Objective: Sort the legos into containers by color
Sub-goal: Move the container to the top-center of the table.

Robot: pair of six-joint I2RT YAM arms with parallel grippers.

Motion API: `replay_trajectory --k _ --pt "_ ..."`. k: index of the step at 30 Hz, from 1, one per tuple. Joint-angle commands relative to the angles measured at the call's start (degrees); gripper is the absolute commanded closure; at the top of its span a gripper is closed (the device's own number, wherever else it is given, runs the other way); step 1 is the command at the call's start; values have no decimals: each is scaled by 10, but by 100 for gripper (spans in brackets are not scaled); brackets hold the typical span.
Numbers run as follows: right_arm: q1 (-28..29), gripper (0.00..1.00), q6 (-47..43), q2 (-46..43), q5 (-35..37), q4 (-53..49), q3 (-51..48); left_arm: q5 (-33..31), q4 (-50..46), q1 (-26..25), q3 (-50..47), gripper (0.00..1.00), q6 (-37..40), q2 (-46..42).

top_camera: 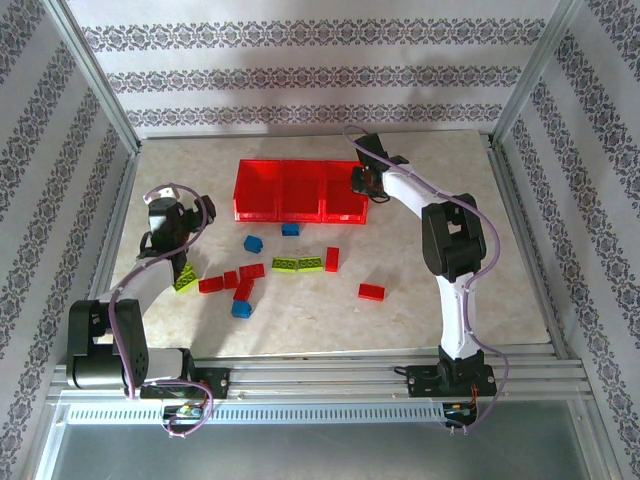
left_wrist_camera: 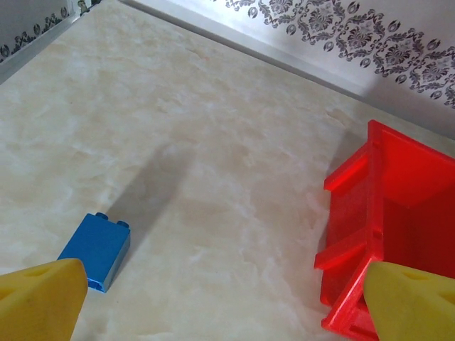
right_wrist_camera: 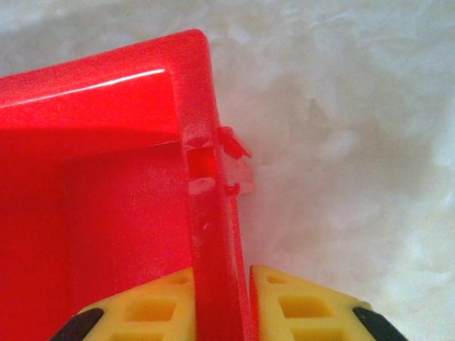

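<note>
The red three-compartment tray (top_camera: 298, 190) lies at the back middle of the table. My right gripper (top_camera: 362, 182) is at its right end, shut on the tray's end wall (right_wrist_camera: 213, 213), one yellow finger (right_wrist_camera: 153, 305) inside and one outside. My left gripper (top_camera: 180, 268) hovers at the left, wide open and empty (left_wrist_camera: 224, 284). In its view, a blue brick (left_wrist_camera: 96, 249) lies to the left and the tray's corner (left_wrist_camera: 355, 234) to the right. Loose legos lie in front of the tray: blue bricks (top_camera: 252, 242), a lime pair (top_camera: 297, 264) and red pieces (top_camera: 243, 290), with one red brick (top_camera: 371, 292) apart.
Patterned walls and aluminium posts (top_camera: 95, 80) close the table on three sides. The arm bases stand on a rail (top_camera: 320, 380) at the near edge. Bare marble (top_camera: 480, 250) stretches to the right of the bricks.
</note>
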Motion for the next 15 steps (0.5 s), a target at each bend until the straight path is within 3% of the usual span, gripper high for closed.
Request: replay_trajectory --k 1,6,15 --pt "1 75 51 -2 28 -5 -11 -15 -30 -6 18 0 0 8" --pt "1 65 42 -2 19 -4 -1 -19 -37 -6 24 0 -1 14" --pt "0 24 -22 -36 14 4 6 -54 -80 -5 42 0 19 9"
